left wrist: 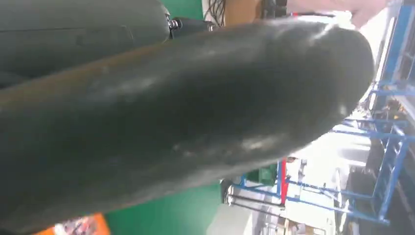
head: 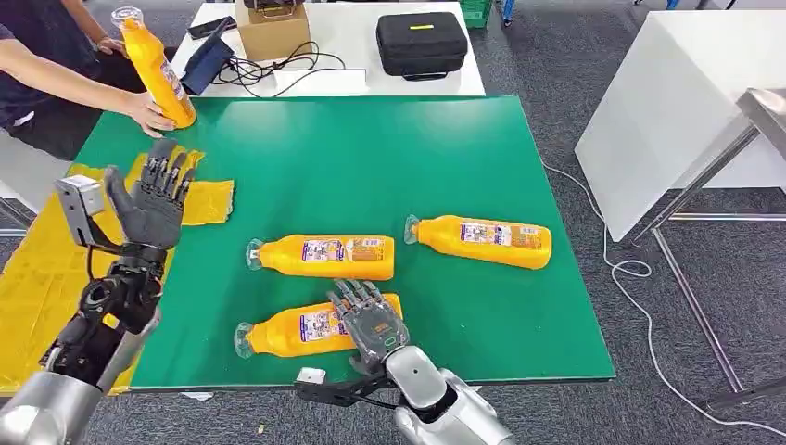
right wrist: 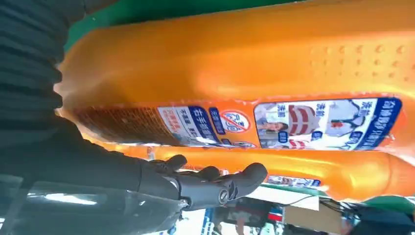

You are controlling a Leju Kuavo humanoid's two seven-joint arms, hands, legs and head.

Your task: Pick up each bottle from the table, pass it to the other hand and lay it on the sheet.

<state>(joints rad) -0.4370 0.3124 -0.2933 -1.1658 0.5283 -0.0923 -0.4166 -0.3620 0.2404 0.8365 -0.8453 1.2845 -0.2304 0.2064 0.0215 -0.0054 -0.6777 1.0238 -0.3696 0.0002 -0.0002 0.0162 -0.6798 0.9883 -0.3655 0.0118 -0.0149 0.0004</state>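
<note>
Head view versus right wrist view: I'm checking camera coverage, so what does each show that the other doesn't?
Head view alone: the left hand raised and spread over the yellow sheet, two more lying bottles, and a person's hand holding an upright bottle. Right wrist view alone: the near bottle's label in close-up. Both: the right hand at the near bottle, on the green table.

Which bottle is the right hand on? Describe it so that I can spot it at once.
On the green table, three orange bottles lie flat. It is the one nearest the front edge, under the right hand. Unlike the other two, it lies closest to the robot, its clear cap pointing towards the yellow sheet.
</note>
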